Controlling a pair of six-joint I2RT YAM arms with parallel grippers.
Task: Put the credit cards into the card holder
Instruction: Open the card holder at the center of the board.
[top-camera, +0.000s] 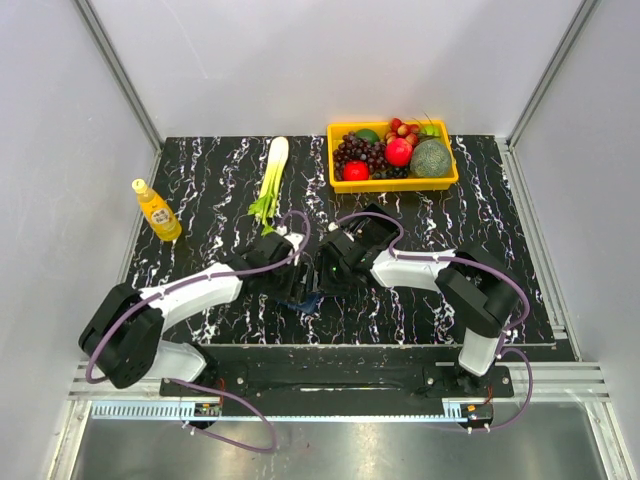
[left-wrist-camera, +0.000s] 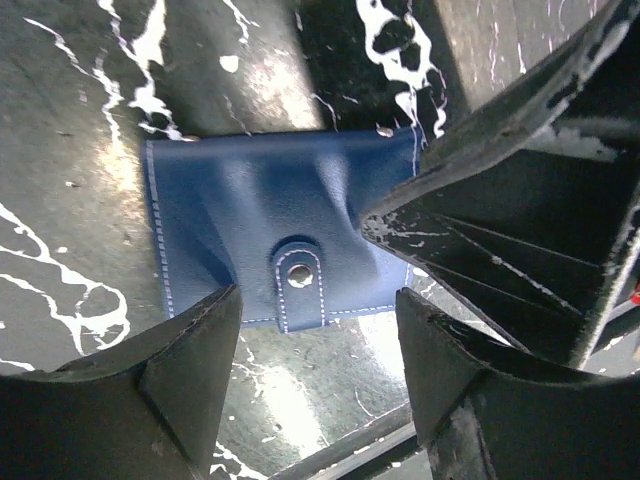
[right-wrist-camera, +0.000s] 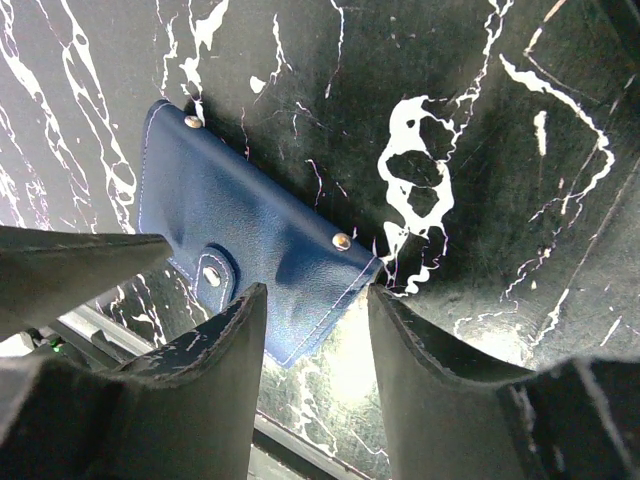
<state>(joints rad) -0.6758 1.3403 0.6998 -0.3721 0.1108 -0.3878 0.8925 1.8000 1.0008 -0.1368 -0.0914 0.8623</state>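
The card holder (left-wrist-camera: 270, 230) is a small dark blue wallet, folded shut with a snap tab, lying flat on the black marbled table near its front edge. It also shows in the right wrist view (right-wrist-camera: 250, 245) and as a sliver between the arms in the top view (top-camera: 308, 298). My left gripper (left-wrist-camera: 320, 350) is open just above its near edge, with the tab between the jaws. My right gripper (right-wrist-camera: 315, 330) is open over the wallet's right corner; one of its fingers (left-wrist-camera: 500, 200) sits at the wallet's right edge. No credit cards are in view.
A yellow bin of fruit (top-camera: 393, 150) stands at the back right. A leek (top-camera: 270, 180) lies at the back middle and an orange bottle (top-camera: 157, 210) stands at the left. The table's front rail (top-camera: 330, 360) is just in front of both grippers.
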